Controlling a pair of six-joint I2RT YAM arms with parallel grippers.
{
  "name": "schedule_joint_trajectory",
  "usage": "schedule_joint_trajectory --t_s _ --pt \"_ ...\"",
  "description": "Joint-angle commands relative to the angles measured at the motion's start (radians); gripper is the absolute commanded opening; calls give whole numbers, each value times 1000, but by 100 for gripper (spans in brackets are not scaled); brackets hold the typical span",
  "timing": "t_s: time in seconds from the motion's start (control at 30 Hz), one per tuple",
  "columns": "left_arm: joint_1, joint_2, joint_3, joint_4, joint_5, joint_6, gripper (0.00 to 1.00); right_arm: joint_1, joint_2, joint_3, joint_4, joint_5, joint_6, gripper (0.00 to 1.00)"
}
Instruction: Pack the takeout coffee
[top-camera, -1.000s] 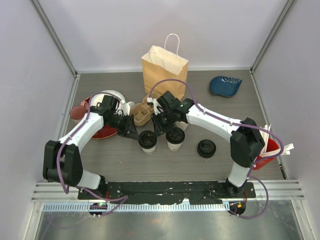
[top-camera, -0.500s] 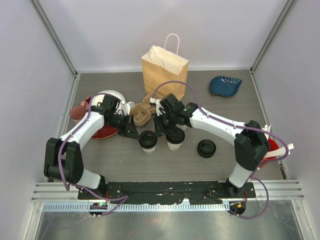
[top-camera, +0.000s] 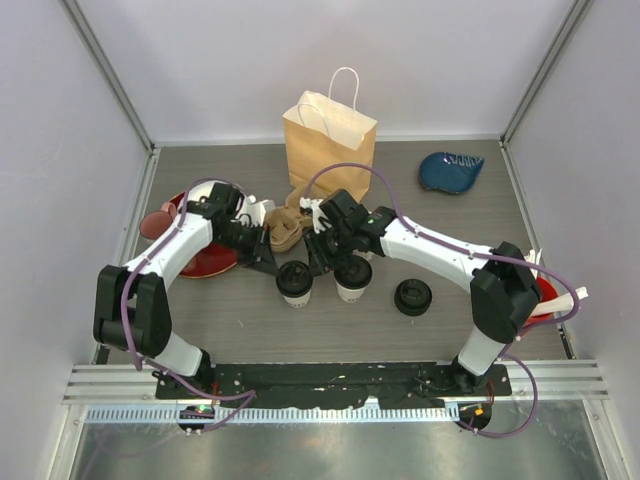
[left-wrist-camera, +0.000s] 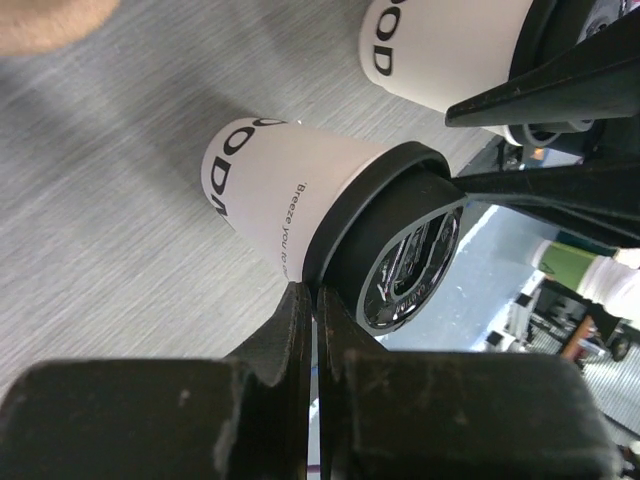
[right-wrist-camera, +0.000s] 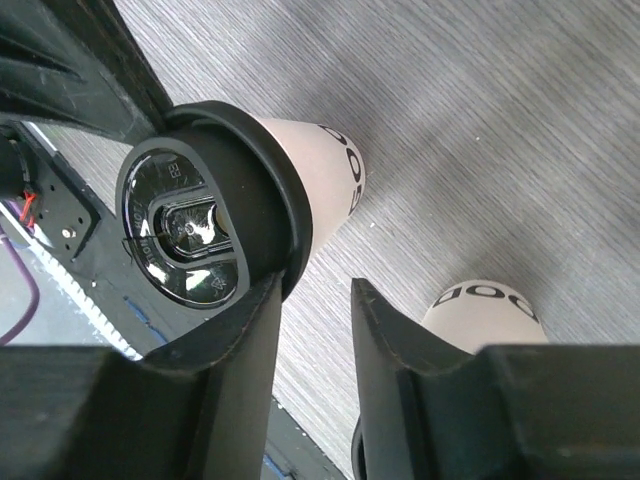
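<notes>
Two white paper cups with black lids stand side by side on the table, the left cup (top-camera: 295, 283) and the right cup (top-camera: 351, 277). My left gripper (top-camera: 270, 264) is nearly shut, its tips (left-wrist-camera: 311, 290) pinching the rim of the left cup's lid (left-wrist-camera: 400, 250). My right gripper (top-camera: 319, 264) is low between the two cups. It is a little open and empty (right-wrist-camera: 315, 290), and one finger (right-wrist-camera: 255, 330) touches the left cup's lid rim (right-wrist-camera: 200, 220). The right cup (right-wrist-camera: 485, 310) is beside the other finger.
A brown paper bag (top-camera: 330, 140) stands open at the back. A brown pulp cup carrier (top-camera: 283, 228) lies just behind the cups. A stack of black lids (top-camera: 413, 296) is to the right. A red plate (top-camera: 205, 262) is at the left, a blue dish (top-camera: 450, 171) at the back right, and a red bowl (top-camera: 540, 295) at the far right.
Both arms have shifted slightly around the cups, and the left arm's elbow has moved a little toward the back. Both cups stand where they were.
</notes>
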Motion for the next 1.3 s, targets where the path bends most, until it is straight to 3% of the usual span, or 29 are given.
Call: schedule_joint_trajectory --t_s 0.0,0.37,0.5,0.9,1.03,1.27 --pt "-18 18 60 20 -98 92 0 36 -14 45 -29 32 -67 43" --pt "-24 -6 71 -26 -58 102 0 36 -15 137 -46 17 -121 54" --pt "-31 -29 81 -21 -27 88 1 36 -25 173 -51 41 -155 80" --pt "-54 -43 109 -41 -46 101 3 84 -66 125 14 33 -250 87" --pt "-75 -43 146 -72 -121 123 5 118 -130 30 124 79 -363 88" --pt "-124 -57 175 -133 -332 250 8 118 -163 -25 210 116 -356 88"
